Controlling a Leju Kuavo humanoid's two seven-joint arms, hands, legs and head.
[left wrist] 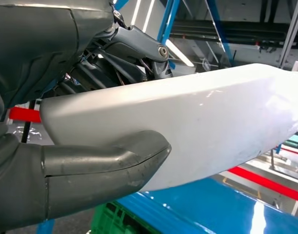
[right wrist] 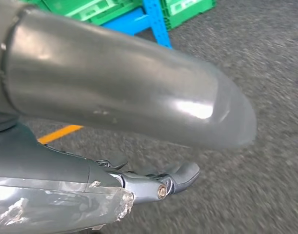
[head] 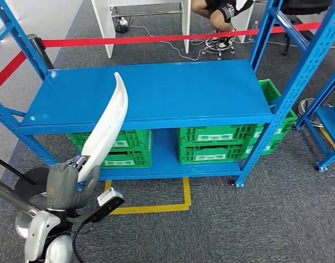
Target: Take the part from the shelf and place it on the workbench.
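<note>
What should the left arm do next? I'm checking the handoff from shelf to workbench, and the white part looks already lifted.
Probably carry it clear of the shelf and turn toward the workbench. The left hand already grips the white part, which tilts up over the blue shelf edge rather than lying on it. The right hand holds nothing.

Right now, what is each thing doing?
white part: held up by the left hand, off the shelf.
right hand: holding nothing, fingers apart, above the carpet.
blue shelf: top bare.
green crates: on the lower shelf.
</note>
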